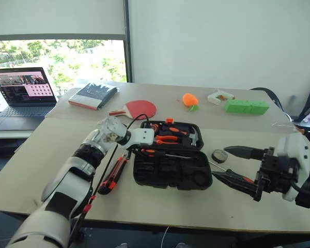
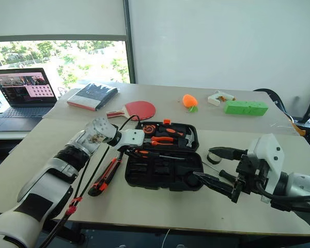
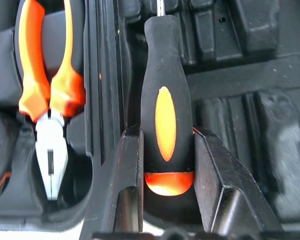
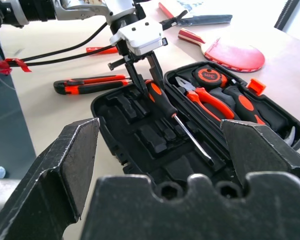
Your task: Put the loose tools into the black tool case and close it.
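Observation:
The black tool case (image 1: 163, 176) lies open in the middle of the table, with pliers (image 3: 47, 90) and other orange-handled tools in its far half. My left gripper (image 1: 139, 151) is shut on the black-and-orange handle of a screwdriver (image 3: 165, 100), holding it over the moulded slots of the near half, shaft pointing right. A long utility knife (image 1: 112, 175) lies on the table left of the case. A small round black roll (image 1: 219, 155) sits just right of the case. My right gripper (image 1: 218, 163) hovers open beside that roll with nothing between its fingers.
Behind the case lie a red table-tennis paddle (image 1: 139, 108), an orange carrot toy (image 1: 190, 99), a green block (image 1: 246, 106) and a dark book (image 1: 93, 95). A laptop (image 1: 23, 93) stands on a side table at the far left. A black cable runs along my left arm.

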You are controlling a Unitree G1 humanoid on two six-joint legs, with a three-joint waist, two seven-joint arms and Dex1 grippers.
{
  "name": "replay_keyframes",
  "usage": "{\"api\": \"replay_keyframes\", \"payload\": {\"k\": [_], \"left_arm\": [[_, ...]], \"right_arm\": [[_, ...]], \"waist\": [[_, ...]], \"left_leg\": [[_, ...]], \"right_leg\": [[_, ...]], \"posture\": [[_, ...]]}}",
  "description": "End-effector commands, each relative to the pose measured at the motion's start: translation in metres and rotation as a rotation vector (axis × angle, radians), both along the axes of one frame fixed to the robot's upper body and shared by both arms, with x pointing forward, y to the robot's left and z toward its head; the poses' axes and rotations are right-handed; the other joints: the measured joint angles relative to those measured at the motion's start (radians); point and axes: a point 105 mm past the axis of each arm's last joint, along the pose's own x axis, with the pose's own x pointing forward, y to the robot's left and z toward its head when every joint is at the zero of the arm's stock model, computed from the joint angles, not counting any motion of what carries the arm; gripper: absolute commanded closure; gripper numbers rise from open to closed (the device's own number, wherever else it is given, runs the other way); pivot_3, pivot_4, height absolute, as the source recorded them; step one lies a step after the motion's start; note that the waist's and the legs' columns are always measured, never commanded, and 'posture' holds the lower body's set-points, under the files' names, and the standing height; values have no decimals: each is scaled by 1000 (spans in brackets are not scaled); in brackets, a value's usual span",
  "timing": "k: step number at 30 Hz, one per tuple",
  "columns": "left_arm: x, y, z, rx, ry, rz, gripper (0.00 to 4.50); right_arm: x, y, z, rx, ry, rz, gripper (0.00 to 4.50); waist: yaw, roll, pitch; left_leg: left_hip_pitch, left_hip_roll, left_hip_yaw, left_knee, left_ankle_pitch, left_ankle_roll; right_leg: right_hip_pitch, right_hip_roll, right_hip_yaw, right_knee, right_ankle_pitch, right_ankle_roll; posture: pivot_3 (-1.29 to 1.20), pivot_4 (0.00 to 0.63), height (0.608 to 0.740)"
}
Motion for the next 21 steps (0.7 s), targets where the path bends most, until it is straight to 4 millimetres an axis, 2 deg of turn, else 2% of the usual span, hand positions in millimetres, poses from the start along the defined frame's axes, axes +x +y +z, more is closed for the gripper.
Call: {"api": "replay_keyframes", "payload": {"k": [1,6,8,12,16,17,19,21], "left_arm": [[9,-8,19,-29,-69,5,3623],[8,-11,17,-35,-46,0,3623],[8,-11,18,-37,-44,-3,2615],[7,-10,25,-42,-43,-12,1483],[2,-13,45,-83,-38,-43,30],[1,-13,49,-90,-37,-53,30],[-1,-15,56,-96,-42,-71,351],[-3,-17,57,-82,-51,-94,888]], "right_arm": [[-4,1,9,-9,-48,-3,0],[-3,1,10,-6,-49,-7,0],[-2,1,10,-4,-50,-6,0],[-2,1,10,-1,-49,-4,0],[0,1,10,5,-50,-3,0],[0,1,10,6,-49,-3,0],[1,1,9,10,-48,-4,0],[1,1,8,11,-47,-4,0]], "waist": [[0,0,0],[0,0,0],[0,0,0],[2,0,0],[0,0,0],[0,0,0],[0,0,0],[0,0,0]], "left_leg": [[0,0,0,0,0,0],[0,0,-1,0,0,0],[0,0,-1,0,0,0],[-1,-1,-2,1,0,0],[-1,-1,-2,2,0,0],[-2,-1,-3,2,0,0],[-2,-1,-3,2,0,0],[-2,-1,-3,2,0,0]], "right_leg": [[0,0,0,0,0,0],[0,0,0,0,0,0],[0,0,0,0,0,0],[1,0,-1,1,0,0],[1,0,-1,1,0,1],[1,0,-1,1,0,1],[0,0,-1,0,0,1],[0,0,-1,0,0,1]], "posture": [[0,150,736],[0,150,736],[0,150,736],[0,150,736],[0,150,736],[0,150,736],[0,150,736],[0,150,736]]}}
